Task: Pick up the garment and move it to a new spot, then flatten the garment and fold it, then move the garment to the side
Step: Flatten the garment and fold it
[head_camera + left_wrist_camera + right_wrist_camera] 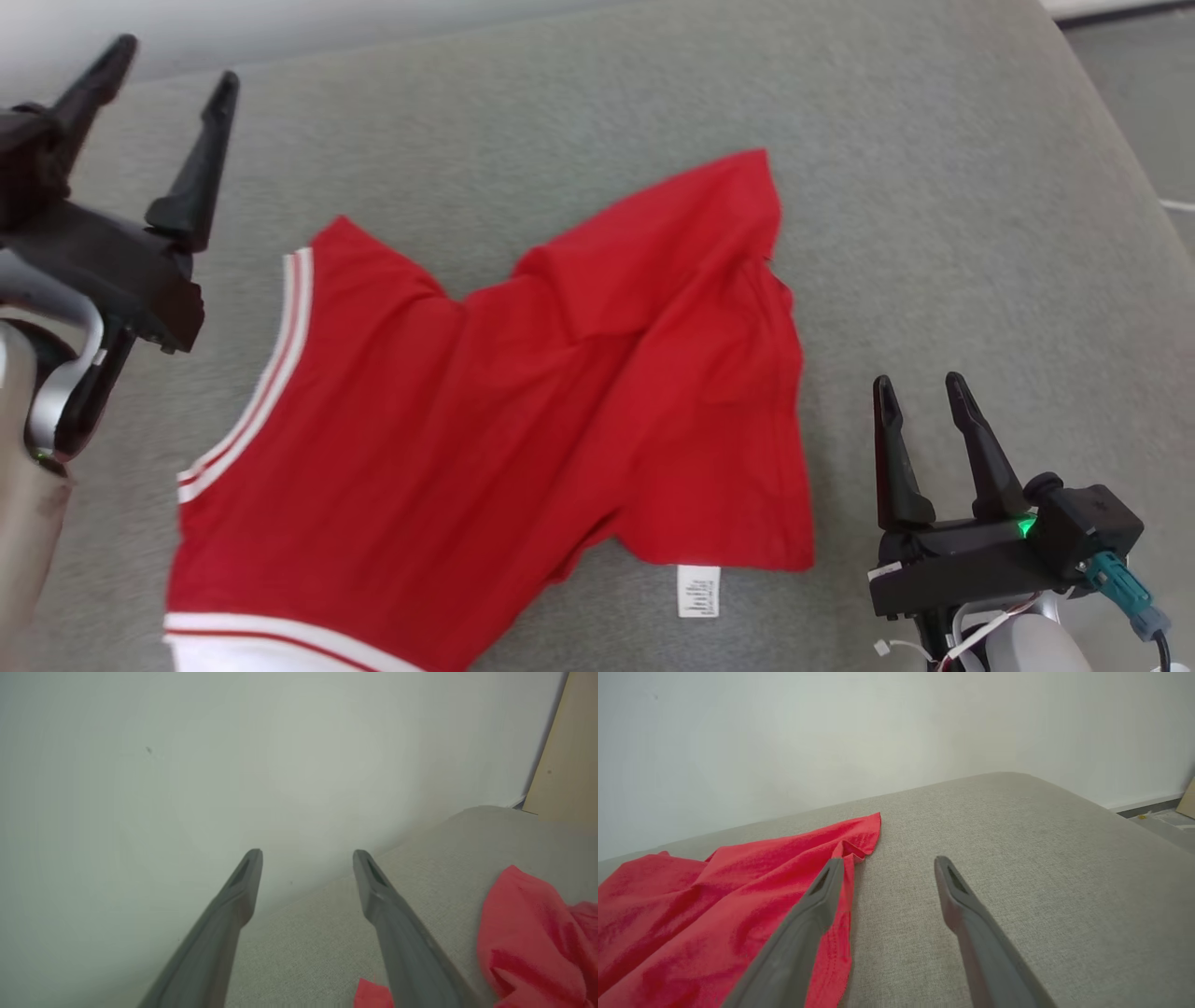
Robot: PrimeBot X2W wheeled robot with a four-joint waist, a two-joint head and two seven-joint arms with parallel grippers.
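A broad cushion (934, 187) in grey woven fabric took up most of the space, its top flat and its far right corner rounded. Behind it stood a plain white wall (187, 742), meeting the cushion's back edge, with 1 small dark mark (148, 750) on it. Past the rounded corner a tan board (565, 756) stood by the wall; whether it leaned, I could not tell. Low down ran a white skirting strip (1143, 801), and below that lay grey floor (1164, 826) with 1 tiny yellow speck (1141, 817).
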